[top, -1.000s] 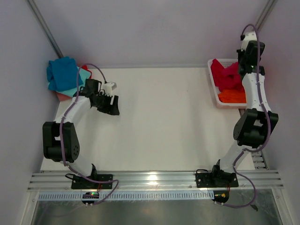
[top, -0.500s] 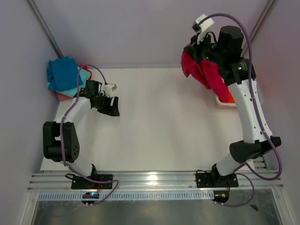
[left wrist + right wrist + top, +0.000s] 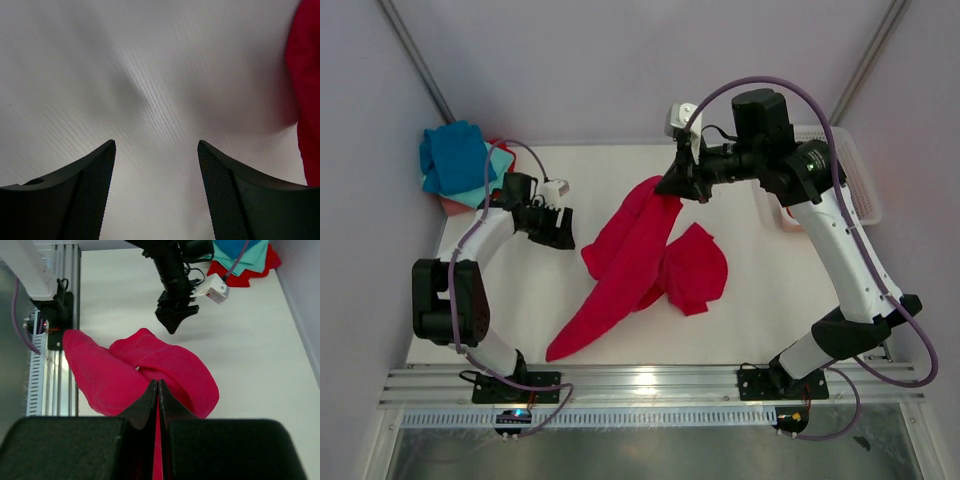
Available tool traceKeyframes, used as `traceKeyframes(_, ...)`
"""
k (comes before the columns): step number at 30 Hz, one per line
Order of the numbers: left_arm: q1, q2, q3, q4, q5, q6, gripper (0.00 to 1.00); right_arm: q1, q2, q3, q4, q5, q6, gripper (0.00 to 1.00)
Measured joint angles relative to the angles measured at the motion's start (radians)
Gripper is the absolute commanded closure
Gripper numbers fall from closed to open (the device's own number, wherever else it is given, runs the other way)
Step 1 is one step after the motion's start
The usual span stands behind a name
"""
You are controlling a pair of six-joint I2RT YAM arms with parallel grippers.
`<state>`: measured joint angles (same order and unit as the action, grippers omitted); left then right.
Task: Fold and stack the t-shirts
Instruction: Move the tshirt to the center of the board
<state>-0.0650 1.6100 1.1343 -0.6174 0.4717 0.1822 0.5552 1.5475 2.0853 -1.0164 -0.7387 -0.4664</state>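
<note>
A large crimson t-shirt [image 3: 638, 258] trails in a long crumpled strip across the middle of the table, from its raised upper end toward the near edge. My right gripper [image 3: 674, 188] is shut on that upper end; in the right wrist view the jaws [image 3: 158, 383] meet on the crimson cloth [image 3: 170, 365]. My left gripper [image 3: 556, 229] hovers open just left of the shirt, with only bare table between its fingers [image 3: 95, 180]; the shirt's edge [image 3: 307, 75] shows at the right. Folded blue [image 3: 455, 155], teal [image 3: 498, 163] and red [image 3: 450, 204] t-shirts are stacked at the back left.
The white lattice basket [image 3: 857, 172] stands at the back right, partly behind the right arm. Aluminium rails [image 3: 640, 383] run along the near edge. Side walls close in on both sides.
The right arm has swung from the basket out over the table with the crimson t-shirt, which now lies stretched across the middle. The left arm has stayed put.
</note>
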Motion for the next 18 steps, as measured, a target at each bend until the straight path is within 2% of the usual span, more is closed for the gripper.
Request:
traceKeyframes(5,0.0,0.002,0.0,0.0,0.0,0.0,0.32,0.004,0.002,-0.002,-0.052,-0.071,-0.041,0.97)
traceKeyframes(10,0.0,0.002,0.0,0.0,0.0,0.0,0.3,0.005,-0.001,-0.1,-0.024,-0.014,-0.063,0.97)
traceKeyframes(11,0.0,0.002,0.0,0.0,0.0,0.0,0.23,0.005,0.0,-0.134,-0.016,0.007,-0.067,0.97)
traceKeyframes(12,0.0,0.002,0.0,-0.001,0.002,0.003,0.06,0.005,0.003,-0.156,-0.015,0.023,-0.069,0.97)
traceKeyframes(13,0.0,0.002,0.001,-0.002,0.009,0.011,0.01,0.005,0.006,-0.178,-0.009,0.037,-0.072,0.97)
traceKeyframes(18,0.0,0.002,0.064,-0.09,0.123,0.052,0.01,0.004,0.023,-0.22,0.014,0.09,-0.08,0.97)
